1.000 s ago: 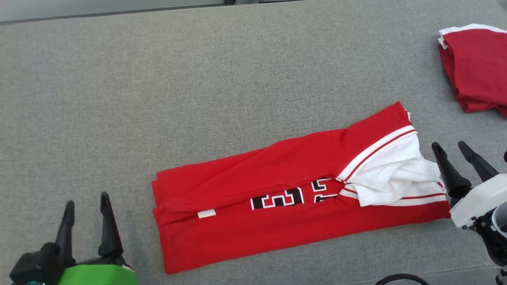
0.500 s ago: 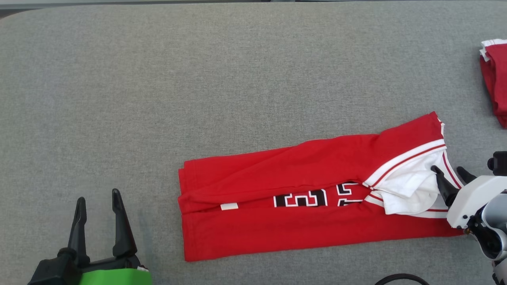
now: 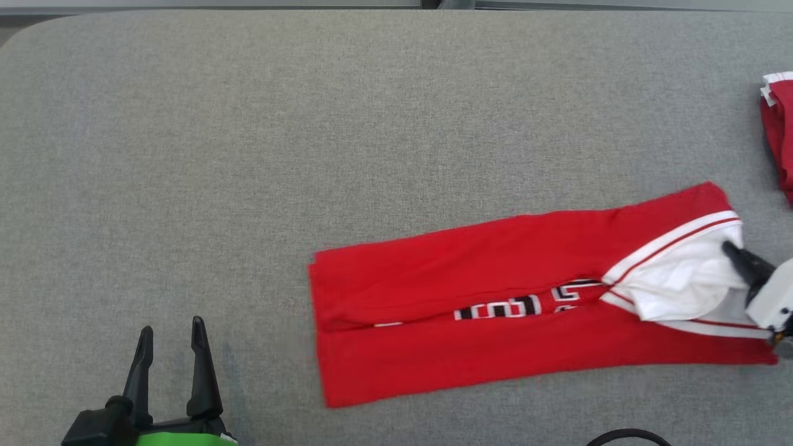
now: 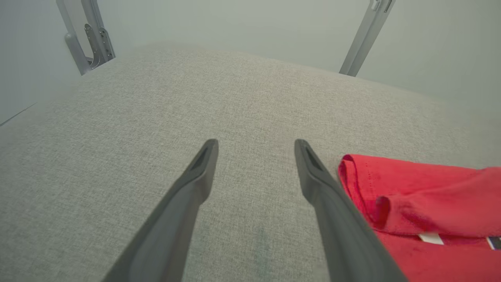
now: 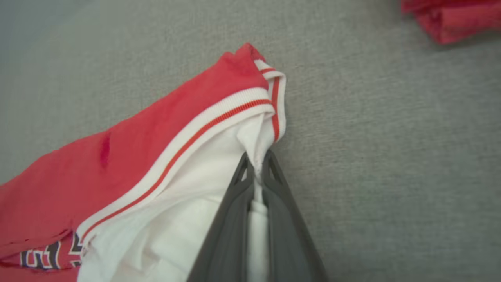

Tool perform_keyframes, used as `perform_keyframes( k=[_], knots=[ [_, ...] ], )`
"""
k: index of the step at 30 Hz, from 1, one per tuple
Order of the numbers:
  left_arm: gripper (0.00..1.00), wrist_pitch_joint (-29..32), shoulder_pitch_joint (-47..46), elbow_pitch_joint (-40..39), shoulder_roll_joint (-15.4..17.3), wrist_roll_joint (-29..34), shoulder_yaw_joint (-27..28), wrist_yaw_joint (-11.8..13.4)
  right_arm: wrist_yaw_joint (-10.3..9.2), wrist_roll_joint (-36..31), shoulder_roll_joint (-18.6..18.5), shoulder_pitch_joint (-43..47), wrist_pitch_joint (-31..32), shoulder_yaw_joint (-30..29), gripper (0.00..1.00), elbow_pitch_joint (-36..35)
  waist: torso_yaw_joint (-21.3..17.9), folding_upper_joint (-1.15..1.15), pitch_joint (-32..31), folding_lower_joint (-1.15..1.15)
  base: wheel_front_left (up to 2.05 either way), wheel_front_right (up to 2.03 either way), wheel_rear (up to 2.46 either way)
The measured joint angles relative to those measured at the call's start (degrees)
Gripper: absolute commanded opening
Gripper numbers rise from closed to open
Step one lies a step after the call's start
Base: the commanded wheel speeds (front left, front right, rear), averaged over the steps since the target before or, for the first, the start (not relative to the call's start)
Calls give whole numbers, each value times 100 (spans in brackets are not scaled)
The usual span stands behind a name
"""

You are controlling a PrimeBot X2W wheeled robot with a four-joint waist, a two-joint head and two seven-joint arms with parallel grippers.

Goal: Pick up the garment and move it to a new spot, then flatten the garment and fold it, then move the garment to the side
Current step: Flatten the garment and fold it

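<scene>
The garment (image 3: 495, 297) is a red jersey with a white sleeve and black-and-white numbers, folded into a long strip across the right half of the grey table (image 3: 310, 124). My right gripper (image 3: 734, 254) is shut on the white sleeve at the strip's right end; in the right wrist view the dark fingers (image 5: 235, 211) pinch a ridge of white cloth of the garment (image 5: 156, 141). My left gripper (image 3: 170, 337) stands open over bare table at the lower left, apart from the strip's left end; the left wrist view has the garment (image 4: 430, 196) just right of its fingers (image 4: 321, 184).
A second red garment (image 3: 780, 136) with white trim lies at the table's right edge, also seen as the second garment (image 5: 450, 15) in the right wrist view. The table's far edge (image 3: 248, 12) runs along the top. A dark cable (image 3: 626, 437) loops at the bottom.
My right gripper moved onto the white sleeve and shut on it. The head camera shifted, so the whole scene sits further right. The left gripper stayed open.
</scene>
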Motion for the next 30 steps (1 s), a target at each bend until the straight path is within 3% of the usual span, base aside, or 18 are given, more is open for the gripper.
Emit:
perform_keyframes(
  k=[7, 9, 12, 16, 19, 23, 30],
  knots=[
    [100, 0, 23, 115, -3, -78, 67, -93, -4, -16, -1017, -42, -449, -751, 0, 412, -30, 0, -257, 0, 0, 0, 0],
    [100, 0, 153, 107, -3, -115, 101, -66, -4, -52, -1194, 16, -478, -635, 0, -211, -17, 0, -398, 0, 0, 0, 0],
    [100, 0, 235, 103, -2, -126, 124, -60, -4, -12, -1169, 168, -364, -235, 0, -1298, -29, 0, -503, 0, 0, 0, 0],
    [100, 0, 287, 83, -4, -146, 120, -56, -3, 97, -773, 454, -22, 606, 0, -2655, -117, -1, -542, 0, 0, 0, 0],
    [100, 0, 257, 89, -4, -130, 92, -70, -3, -267, -213, 501, 98, 1319, 0, -2958, -208, 0, -494, 0, 0, 0, 0],
    [100, 0, 131, 114, -7, -100, 101, -94, -3, -865, 711, 340, 14, 1990, 0, -2455, -283, 0, -369, 0, 0, 0, 0],
    [100, 0, 30, 161, -5, -2, 200, -196, -4, -1586, 1541, -10, -514, 2257, 0, -1405, -239, -1, -247, 0, 0, 0, 0]
  ],
)
